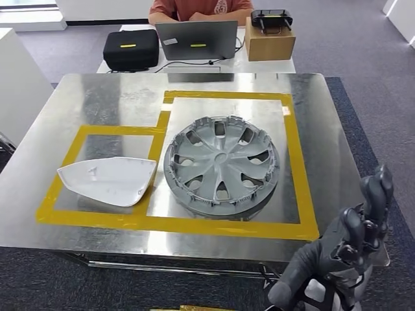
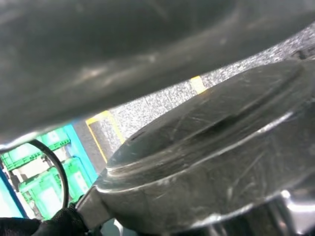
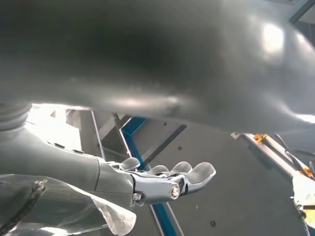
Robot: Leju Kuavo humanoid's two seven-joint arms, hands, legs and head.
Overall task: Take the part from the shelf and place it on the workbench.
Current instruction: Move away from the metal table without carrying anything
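A grey wheel cover lies flat on the steel workbench, inside the larger yellow-taped rectangle. To its left a white mirror shell rests in the smaller taped rectangle. My right hand is raised off the bench's near right corner with its fingers apart, holding nothing. In the right wrist view the same right hand stretches out flat and empty below a dark blurred surface. Dark fingers of my left hand show at the edge of the left wrist view; I cannot make out how they lie.
Beyond the bench a person sits at a table behind a grey laptop. A black case stands left of it, and a cardboard box with a black controller on top stands right. A white cabinet is at the left.
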